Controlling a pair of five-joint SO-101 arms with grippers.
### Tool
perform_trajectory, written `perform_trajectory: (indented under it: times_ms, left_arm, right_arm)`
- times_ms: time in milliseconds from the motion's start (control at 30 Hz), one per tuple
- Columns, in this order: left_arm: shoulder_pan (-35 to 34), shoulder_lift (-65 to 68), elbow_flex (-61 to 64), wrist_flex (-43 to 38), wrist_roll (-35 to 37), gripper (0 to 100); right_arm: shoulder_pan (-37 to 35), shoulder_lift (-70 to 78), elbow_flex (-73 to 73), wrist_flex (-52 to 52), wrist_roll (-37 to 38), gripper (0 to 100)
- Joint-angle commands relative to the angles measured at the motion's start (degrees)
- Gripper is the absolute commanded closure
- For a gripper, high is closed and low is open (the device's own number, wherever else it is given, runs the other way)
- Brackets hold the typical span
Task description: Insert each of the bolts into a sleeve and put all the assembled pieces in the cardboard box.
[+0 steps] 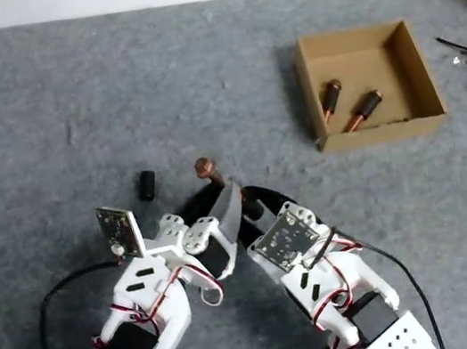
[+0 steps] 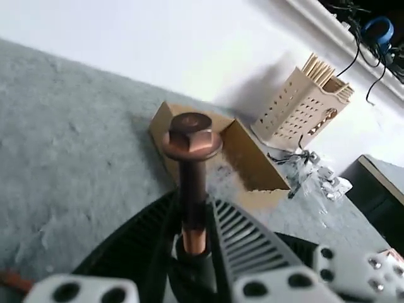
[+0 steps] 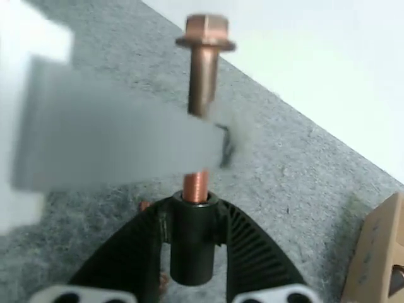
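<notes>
While the bolt (image 1: 206, 169) has only its threaded tip in the mouth of the black sleeve (image 3: 189, 249), we judge the step in hand to be the insertion itself. The bolt is held between the two claws, well apart from the cardboard box (image 1: 380, 132), out beyond the box wall that faces it.

The right claw (image 3: 190, 218) is closed around the sleeve. The left claw (image 2: 192, 211) looks clamped on the bolt's shank, just ahead of the sleeve.

Most of the shank is bare. As we read it, the next move calls for pressing bolt and sleeve together along one line, without sideways tilt, until the flange meets the sleeve. After that comes a carry across to the box.

The bolt's hex head points away from both arms, with its threads toward them. Its long axis runs roughly parallel to that box wall, not toward it.

Inside the box lie two assembled pieces (image 1: 331, 99) (image 1: 363, 111). A loose sleeve (image 1: 146, 186) rests on the worktop (image 1: 23, 112), farther from the box than the bolt.
</notes>
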State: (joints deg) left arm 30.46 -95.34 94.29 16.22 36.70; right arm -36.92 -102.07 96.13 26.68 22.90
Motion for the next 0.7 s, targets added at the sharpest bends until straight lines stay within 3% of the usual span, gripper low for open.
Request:
perform_trajectory:
  times_ms: [0,233,433,667]
  left_arm:
    - [2.6,-0.9,0.0,-0.1,-0.5,99]
    - [2.6,-0.9,1.9,2.0,-1.2,99]
    - [9.8,-0.9,3.4,2.6,-9.0,99]
    - [10.4,-0.9,3.0,2.6,-15.7,99]
  right_arm:
    - [1.2,-0.7,4.3,0.1,0.6,99.3]
    - [1.2,-0.7,4.4,0.1,0.6,99.3]
    - [1.2,-0.7,4.4,0.0,0.6,99.3]
    - [1.2,-0.7,4.4,0.0,0.7,99.3]
